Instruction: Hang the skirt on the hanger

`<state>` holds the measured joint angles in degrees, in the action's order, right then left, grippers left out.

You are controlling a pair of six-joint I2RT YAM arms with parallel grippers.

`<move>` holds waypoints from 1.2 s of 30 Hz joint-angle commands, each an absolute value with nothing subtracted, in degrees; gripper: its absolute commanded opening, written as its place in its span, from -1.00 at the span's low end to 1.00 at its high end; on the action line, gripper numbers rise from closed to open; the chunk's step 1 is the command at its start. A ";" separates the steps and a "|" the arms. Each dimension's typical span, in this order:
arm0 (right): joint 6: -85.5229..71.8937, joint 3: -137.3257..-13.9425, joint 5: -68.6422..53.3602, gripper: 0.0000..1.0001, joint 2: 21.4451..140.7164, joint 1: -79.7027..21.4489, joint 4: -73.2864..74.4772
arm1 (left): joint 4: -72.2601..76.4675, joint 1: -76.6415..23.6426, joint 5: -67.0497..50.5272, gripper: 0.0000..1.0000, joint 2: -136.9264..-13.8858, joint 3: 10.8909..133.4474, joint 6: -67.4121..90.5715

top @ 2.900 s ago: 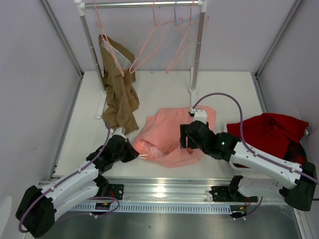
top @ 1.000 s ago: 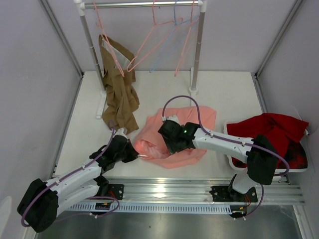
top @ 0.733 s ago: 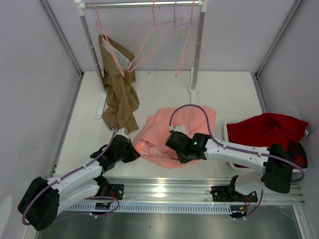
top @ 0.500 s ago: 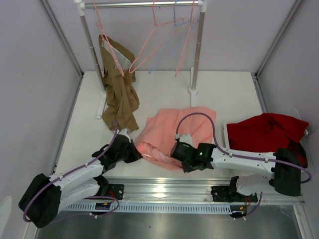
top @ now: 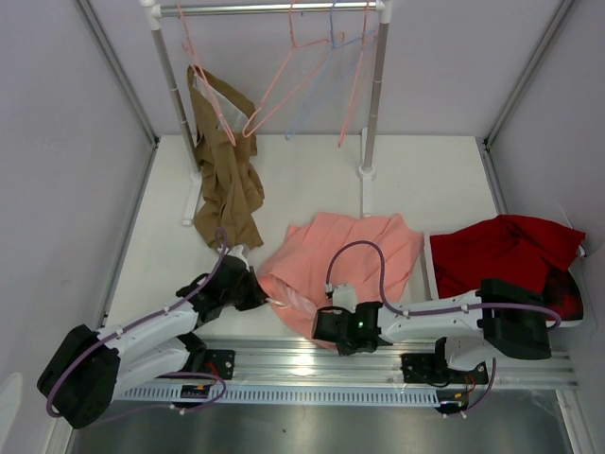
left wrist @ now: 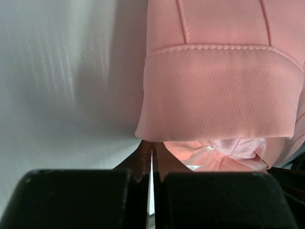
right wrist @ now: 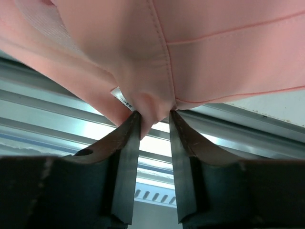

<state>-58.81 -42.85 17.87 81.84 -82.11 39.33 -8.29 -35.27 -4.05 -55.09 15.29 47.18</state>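
Skirt is spread by the table's near edge. One fold is between the right gripper's parted fingers. Left gripper is clamped shut right at the hem.

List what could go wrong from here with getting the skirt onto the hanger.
1. The right end effector has only a small tuck of the skirt between fingers that stand apart; it may slip out on lifting.
2. That edge is right at the metal rail, so it could drag or snag there.
3. The hanger hangs crowded among other wire hangers on the rack, which may tangle.
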 commanded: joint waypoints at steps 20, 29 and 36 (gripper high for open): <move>-44.65 -48.34 12.40 -0.31 82.18 -70.75 29.27 | -12.14 -35.07 -10.72 0.08 -47.37 17.15 45.08; -42.63 -54.04 12.48 -0.15 78.67 -71.89 32.95 | -3.78 -34.98 -12.75 0.04 -52.03 14.06 49.48; -37.63 -58.18 17.93 0.16 79.45 -71.81 33.33 | -4.83 -35.07 -11.69 -0.04 -54.58 14.50 49.83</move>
